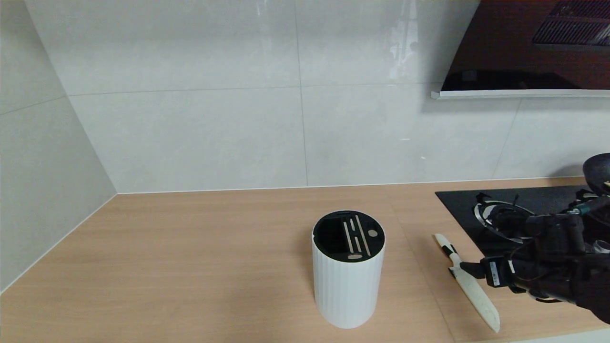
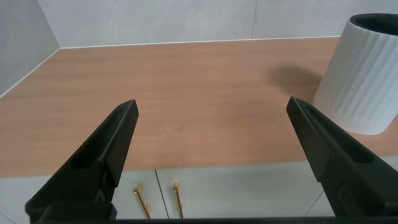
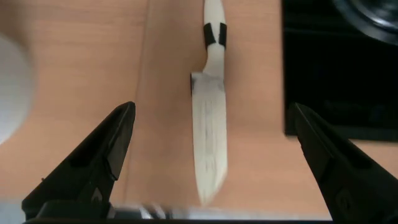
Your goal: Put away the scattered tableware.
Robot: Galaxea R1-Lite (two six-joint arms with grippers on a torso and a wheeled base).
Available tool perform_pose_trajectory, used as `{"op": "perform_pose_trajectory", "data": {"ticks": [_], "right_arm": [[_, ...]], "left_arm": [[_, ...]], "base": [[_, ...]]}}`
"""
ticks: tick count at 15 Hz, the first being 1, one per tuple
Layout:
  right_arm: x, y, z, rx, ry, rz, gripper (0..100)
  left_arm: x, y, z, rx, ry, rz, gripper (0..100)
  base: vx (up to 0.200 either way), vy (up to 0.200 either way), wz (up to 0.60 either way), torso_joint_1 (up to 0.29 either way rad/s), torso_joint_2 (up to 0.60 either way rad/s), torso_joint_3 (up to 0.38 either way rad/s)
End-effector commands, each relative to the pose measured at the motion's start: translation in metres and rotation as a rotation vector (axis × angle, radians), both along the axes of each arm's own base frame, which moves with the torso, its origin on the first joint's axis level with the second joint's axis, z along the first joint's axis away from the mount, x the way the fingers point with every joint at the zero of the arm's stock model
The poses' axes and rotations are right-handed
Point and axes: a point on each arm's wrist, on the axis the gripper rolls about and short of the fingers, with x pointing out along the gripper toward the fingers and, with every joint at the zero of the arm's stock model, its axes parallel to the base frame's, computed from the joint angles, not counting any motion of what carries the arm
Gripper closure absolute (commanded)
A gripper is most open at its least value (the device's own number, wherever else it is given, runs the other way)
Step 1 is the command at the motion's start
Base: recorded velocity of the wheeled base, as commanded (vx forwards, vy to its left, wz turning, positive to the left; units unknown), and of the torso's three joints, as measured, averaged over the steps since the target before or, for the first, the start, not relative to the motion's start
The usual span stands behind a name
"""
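A wooden bench (image 1: 214,267) meets a grey tiled wall (image 1: 190,133). A black hob (image 1: 538,197) sits under a dark hood (image 1: 500,57).

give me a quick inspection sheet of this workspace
surface: wooden counter, no spills seen
job's things: white knife lying flat beside the stove; white ribbed holder upright, slots look empty
clutter: nothing seen
grippers: right gripper open above the knife, jaws either side, apart from it; left gripper open at the counter's front edge
cables: nothing seen
surroundings: tiled wall, hood, cabinet handles below the counter
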Motion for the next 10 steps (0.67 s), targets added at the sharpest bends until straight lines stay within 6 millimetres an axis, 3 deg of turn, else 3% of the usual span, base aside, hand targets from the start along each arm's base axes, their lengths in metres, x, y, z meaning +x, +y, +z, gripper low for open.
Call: {"op": "perform_pose_trajectory", "data": {"ticks": [1,6,10], "right_arm": [[0.012,0.0,-0.048,-0.01,0.109,-0.004,0],[0.03,0.0,-0.073,-0.008,0.064,-0.008,0],[0.034,0.0,-0.075,-0.003,0.051,-0.011,0]], "left_arm": [[0.0,0.0,0.0,0.0,0.002,0.0,0],[0.0,0.0,0.0,0.0,0.002,0.0,0],[0.0,0.0,0.0,0.0,0.002,0.0,0]], "base": [[0.0,0.0,0.0,0.0,0.0,0.0],[0.0,0.0,0.0,0.0,0.0,0.0],[0.0,0.0,0.0,0.0,0.0,0.0]]}}
